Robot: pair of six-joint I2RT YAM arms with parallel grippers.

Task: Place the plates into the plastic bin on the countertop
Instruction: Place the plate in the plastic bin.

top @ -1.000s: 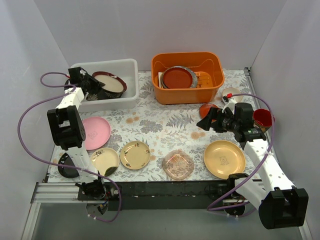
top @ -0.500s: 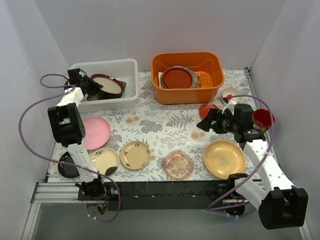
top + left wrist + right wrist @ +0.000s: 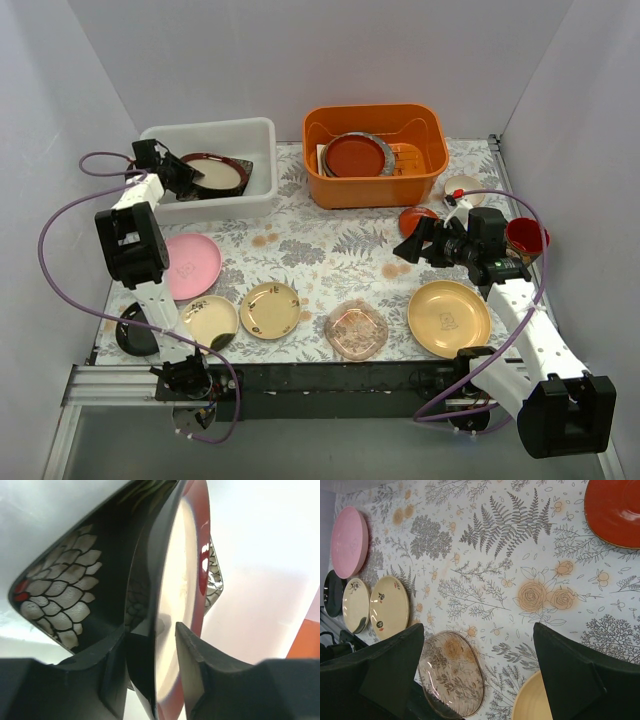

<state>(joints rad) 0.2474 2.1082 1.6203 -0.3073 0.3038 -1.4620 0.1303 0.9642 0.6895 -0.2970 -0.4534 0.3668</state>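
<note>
Plates crowd the near edge of the surface (image 3: 320, 250): glass plate (image 3: 356, 330), large gold plate (image 3: 449, 318), pink plate (image 3: 190, 265) behind. My right end effector (image 3: 408, 241) hangs wide open beside the small red plate (image 3: 415, 215), likely my next pick, though the orange tub (image 3: 375, 150) flanks that route. Farthest, my left end effector (image 3: 185, 172) straddles the dark-rimmed plate (image 3: 218, 172) inside the plastic bin (image 3: 255, 135). Pinching or loose, I cannot tell. It must lift clear of the wall.
</note>
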